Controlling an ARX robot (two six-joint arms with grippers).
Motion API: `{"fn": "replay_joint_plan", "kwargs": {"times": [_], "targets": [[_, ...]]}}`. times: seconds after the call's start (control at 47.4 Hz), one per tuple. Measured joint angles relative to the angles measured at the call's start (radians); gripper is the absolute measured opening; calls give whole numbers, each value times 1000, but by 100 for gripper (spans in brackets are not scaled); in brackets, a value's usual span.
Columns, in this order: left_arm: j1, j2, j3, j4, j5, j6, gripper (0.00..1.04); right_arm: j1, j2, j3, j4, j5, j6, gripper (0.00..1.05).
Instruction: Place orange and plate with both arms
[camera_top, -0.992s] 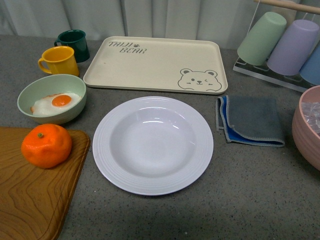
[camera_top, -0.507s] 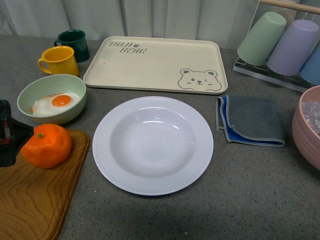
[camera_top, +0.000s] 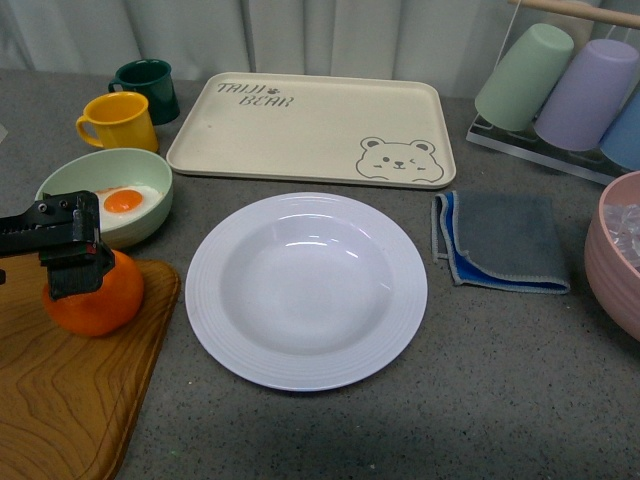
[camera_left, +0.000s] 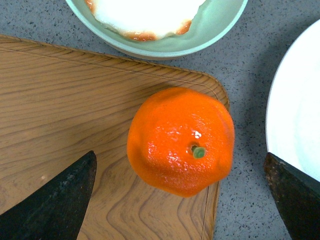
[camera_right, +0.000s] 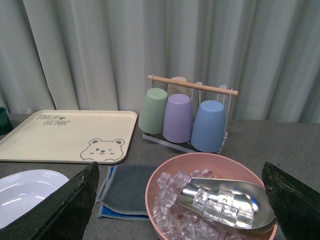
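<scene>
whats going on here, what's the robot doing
The left gripper hovers over the orange on the wooden board, jaws open on either side of it, not gripping. The plate sits bare mid-table, untouched. The right gripper is open too, near the pink bowl of ice, holding nothing.

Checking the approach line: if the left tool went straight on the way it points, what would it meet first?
Most likely the orange, centred between the left tool's open fingers, sitting on the wooden board.
</scene>
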Motion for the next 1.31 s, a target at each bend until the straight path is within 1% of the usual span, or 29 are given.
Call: {"fn": "replay_joint_plan", "kwargs": {"times": [0.19,0.443,0.464,0.507,0.57,0.633,0.697,0.76,0.887,0.992,1.098,1.203,1.309], "targets": [[3,77,14,18,-31,-12,98,0,0,0,0,0,0,95],[3,114,20,10,-11,-34,98,0,0,0,0,0,0,95],[3,116,22,10,-11,-34,97,0,0,0,0,0,0,95],[3,119,26,11,-12,-37,90,0,0,0,0,0,0,95],[3,120,31,11,-14,-38,75,0,0,0,0,0,0,95],[3,120,31,12,-18,-38,64,0,0,0,0,0,0,95],[2,119,31,12,-16,-38,56,0,0,0,0,0,0,95],[-1,116,31,11,-17,-37,52,0,0,0,0,0,0,95],[-10,92,31,1,-17,-41,50,0,0,0,0,0,0,95],[-44,40,31,-11,-20,-64,48,0,0,0,0,0,0,95],[-132,-10,45,-22,-39,-103,48,0,0,0,0,0,0,95],[-204,-3,74,-23,-51,-125,48,0,0,0,0,0,0,95],[-296,31,134,-35,-79,-160,47,0,0,0,0,0,0,95]]}}
